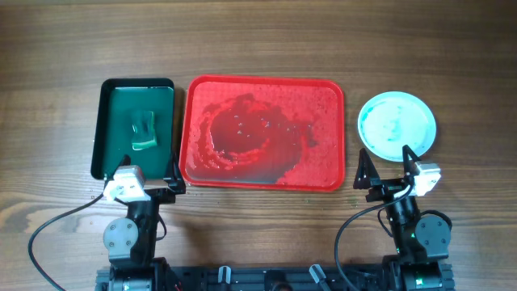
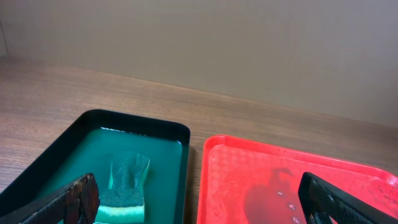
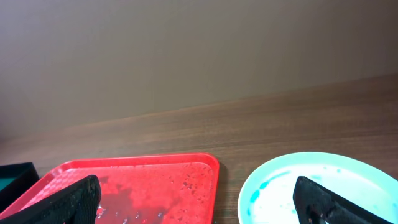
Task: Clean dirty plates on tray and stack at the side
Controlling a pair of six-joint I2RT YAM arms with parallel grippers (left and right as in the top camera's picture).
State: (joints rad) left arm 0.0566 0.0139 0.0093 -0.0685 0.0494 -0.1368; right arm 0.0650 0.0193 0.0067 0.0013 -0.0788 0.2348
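The left end effector [image 2: 199, 208] and right end effector [image 1: 387, 170] gape wide, empty, at six o'clock. The tray [image 1: 262, 82], mid-worktop [image 1: 258, 40], holds only water. The plate lies at three o'clock, faint smears remaining. The task seems nearly finished.

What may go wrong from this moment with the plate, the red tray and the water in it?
1. The plate lies directly in front of the open right gripper; a careless forward move may push it along the table.
2. Blue-green smears show on the plate, so it may not be fully clean.
3. The red tray holds a puddle; a bump may spill it onto the table.
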